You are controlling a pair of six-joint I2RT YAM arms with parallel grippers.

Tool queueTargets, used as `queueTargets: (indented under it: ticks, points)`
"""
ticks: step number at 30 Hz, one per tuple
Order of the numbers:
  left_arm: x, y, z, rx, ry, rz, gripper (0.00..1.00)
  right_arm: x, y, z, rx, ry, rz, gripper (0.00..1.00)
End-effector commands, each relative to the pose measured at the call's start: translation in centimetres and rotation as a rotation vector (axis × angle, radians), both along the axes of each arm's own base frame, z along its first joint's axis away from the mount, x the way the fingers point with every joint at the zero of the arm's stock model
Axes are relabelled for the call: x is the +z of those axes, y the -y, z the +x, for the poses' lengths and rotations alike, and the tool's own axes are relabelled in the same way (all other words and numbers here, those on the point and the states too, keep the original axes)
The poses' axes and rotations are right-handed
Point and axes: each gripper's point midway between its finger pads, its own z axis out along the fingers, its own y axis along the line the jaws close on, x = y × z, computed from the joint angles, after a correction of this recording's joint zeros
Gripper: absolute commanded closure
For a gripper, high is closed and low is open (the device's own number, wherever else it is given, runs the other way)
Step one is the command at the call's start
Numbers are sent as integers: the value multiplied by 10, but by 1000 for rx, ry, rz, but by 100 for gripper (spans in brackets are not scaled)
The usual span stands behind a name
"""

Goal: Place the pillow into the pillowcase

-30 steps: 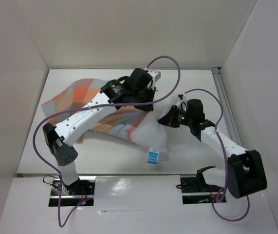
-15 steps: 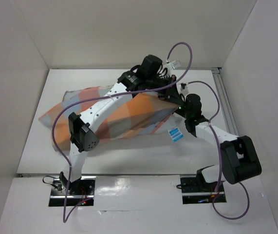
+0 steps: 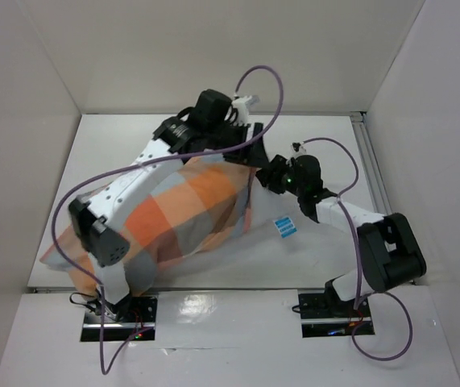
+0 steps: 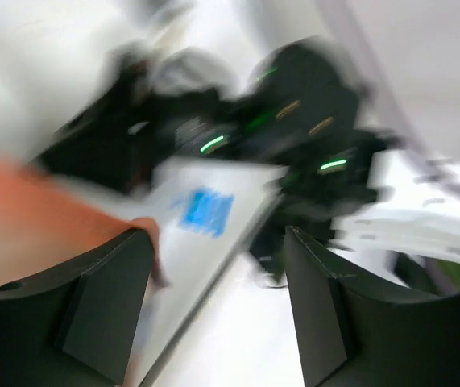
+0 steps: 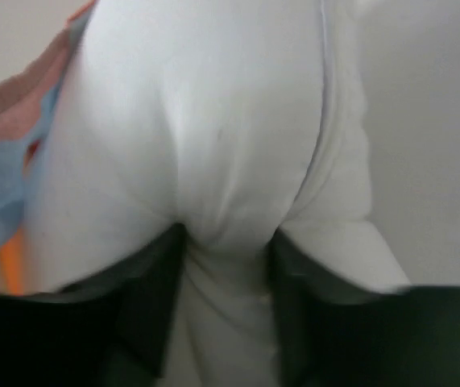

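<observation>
The checked pillowcase (image 3: 173,214) lies stuffed across the table from near left to middle. The white pillow (image 3: 271,216) pokes out of its right end, its blue label (image 3: 284,227) showing. My left gripper (image 3: 250,153) hovers just behind that open end. In the blurred left wrist view my left gripper (image 4: 217,322) is open and holds nothing, with the label (image 4: 205,211) and orange cloth (image 4: 28,218) beyond it. My right gripper (image 3: 271,179) is at the pillow's exposed end. A bunched fold of the pillow (image 5: 205,121) is wedged between the fingers of my right gripper (image 5: 225,266), and a strip of pillowcase (image 5: 4,177) shows at its left.
White walls enclose the table (image 3: 318,137) at the back, left and right. Purple cables (image 3: 254,76) loop above both arms. The pillowcase's near-left corner (image 3: 52,258) reaches the table's front edge beside the left arm's base.
The pillowcase and pillow have slid toward the near left and less white pillow shows. My left gripper has let go of the cloth and opened. Both wrists moved left.
</observation>
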Motion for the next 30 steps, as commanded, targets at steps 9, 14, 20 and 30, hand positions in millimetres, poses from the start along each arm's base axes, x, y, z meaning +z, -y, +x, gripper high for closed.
queueTargets:
  ticks: [9, 14, 20, 30]
  points:
    - [-65, -247, -70, 823, 60, 447, 22, 17, 74, -50, -77, -30, -384, 0]
    - [-150, -281, -117, 1028, -180, 457, 18, -2, 84, -73, -56, -86, -438, 0]
    - [-188, -273, -103, 1009, -190, 491, 47, -34, 49, -82, 139, -128, -334, 10]
    - [-110, -224, 32, 890, 183, 455, 100, 1, 33, -90, 190, -25, -210, 100]
